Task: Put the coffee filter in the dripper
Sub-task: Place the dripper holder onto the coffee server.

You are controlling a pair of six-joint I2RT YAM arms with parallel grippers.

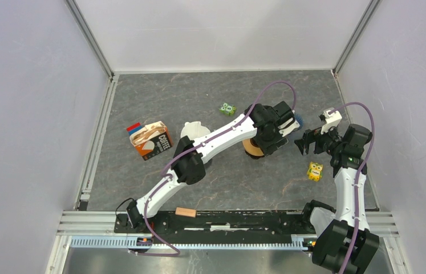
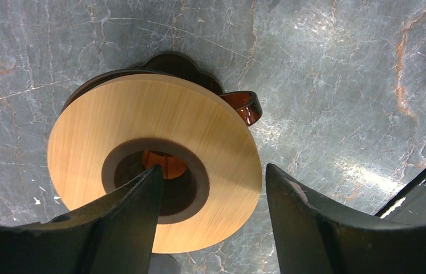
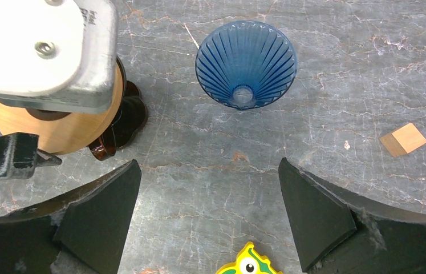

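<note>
My left claw [image 2: 213, 171] hangs open over the brown dripper [image 2: 153, 120]. One finger crosses the hole in its wooden collar, the other stands past the rim at 3 o'clock, and I grip nothing. My right claw [image 3: 209, 164] is spread wide above the surface [image 3: 336, 68], with the blue dripper [image 3: 246, 63] at 12 o'clock and a yellow toy [image 3: 247, 265] at 6. The white filter [image 1: 194, 130], I think, sits half behind my left arm at 9 o'clock from the brown dripper, beside the box [image 1: 152, 140].
</note>
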